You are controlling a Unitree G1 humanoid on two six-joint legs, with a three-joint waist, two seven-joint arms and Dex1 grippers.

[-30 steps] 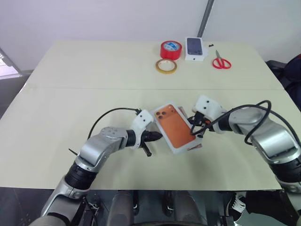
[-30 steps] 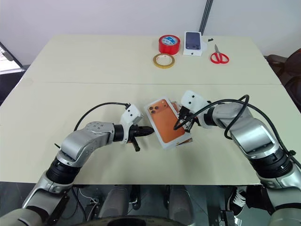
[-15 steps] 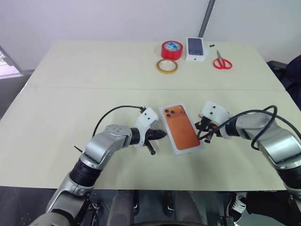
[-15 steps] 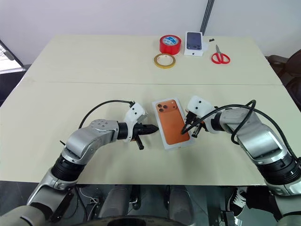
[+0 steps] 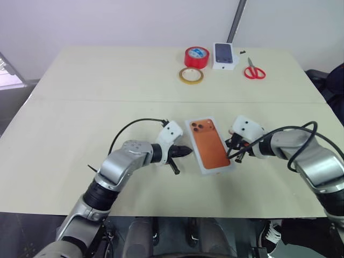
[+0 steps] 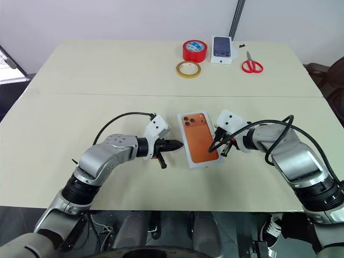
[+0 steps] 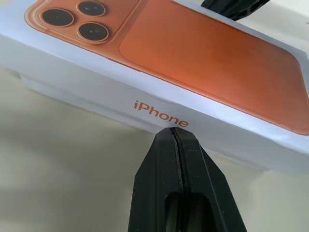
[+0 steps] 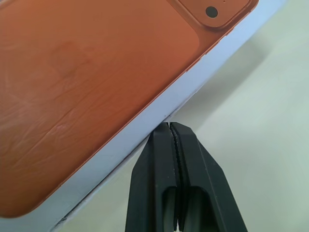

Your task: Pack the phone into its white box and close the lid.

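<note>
Head view, lid: the lid [image 5: 210,150] with its printed orange phone face up lies on the table [image 5: 80,107], seated over the white box, between my two claws.
Head view, left claw: my left claw [image 5: 187,151] points at the lid's long side from my left, fingers pressed together, nothing between them, tip just beside that side.
Head view, right claw: my right claw [image 5: 231,155] points at the opposite long side, fingers together and empty, tip right at the edge.
Head view, beyond my claws: well ahead of both claws, at the far edge of the table, sit a red tape roll [image 5: 196,56], a tan tape ring [image 5: 190,75] just in front of it, a smaller white box picturing a dark phone [image 5: 224,55], and red-handled scissors [image 5: 253,70] to the right of that.
Left wrist view, claw: my two black fingers [image 7: 164,183] meet along a thin seam, gripping nothing.
Left wrist view, lid: its white side wall, lettered "iPhone", stands directly at my fingertips; whether they touch it I cannot tell.
Left wrist view, white box: the white box [image 7: 46,88] peeks out as a thin strip under the lid's rim.
Right wrist view, claw: my fingers [image 8: 166,179] are closed flat on each other, empty.
Right wrist view, lid: its white side wall meets my fingertips, the orange print spreading beyond.
</note>
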